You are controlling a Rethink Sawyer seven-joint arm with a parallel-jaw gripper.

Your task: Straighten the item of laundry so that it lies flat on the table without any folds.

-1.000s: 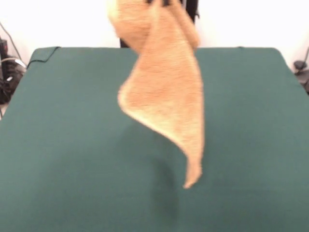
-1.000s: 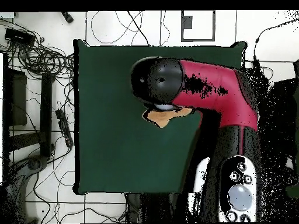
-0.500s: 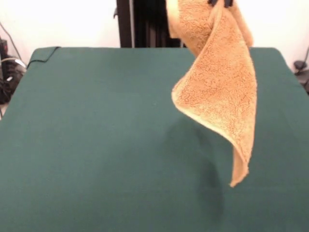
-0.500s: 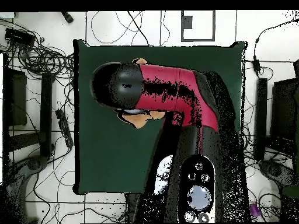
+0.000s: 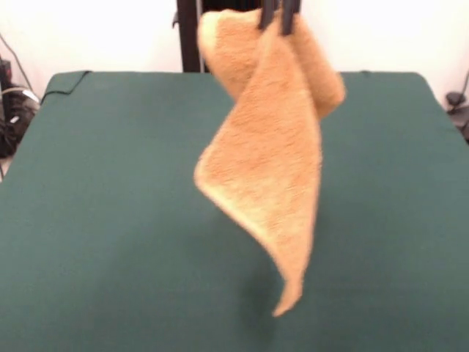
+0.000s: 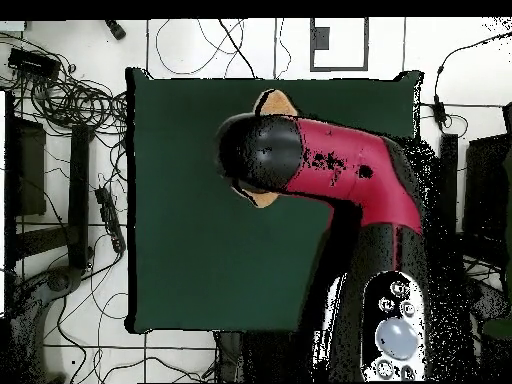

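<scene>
Hanging folded from the gripper [image 5: 278, 18], the towel [image 5: 267, 161] dangles above the table [image 5: 110, 220].

We have two cameras on the scene. The front view sits low across the counter [image 5: 110, 220], facing along its green surface toward a white wall, close enough that the near edge is cut off. The overhead view looks straight down from high up, taking in the whole counter [image 6: 200, 270], the tiled floor and cables around it. Both share the green counter top and the hanging towel [image 5: 267, 169], which the arm [image 6: 330, 165] mostly hides from above.
</scene>
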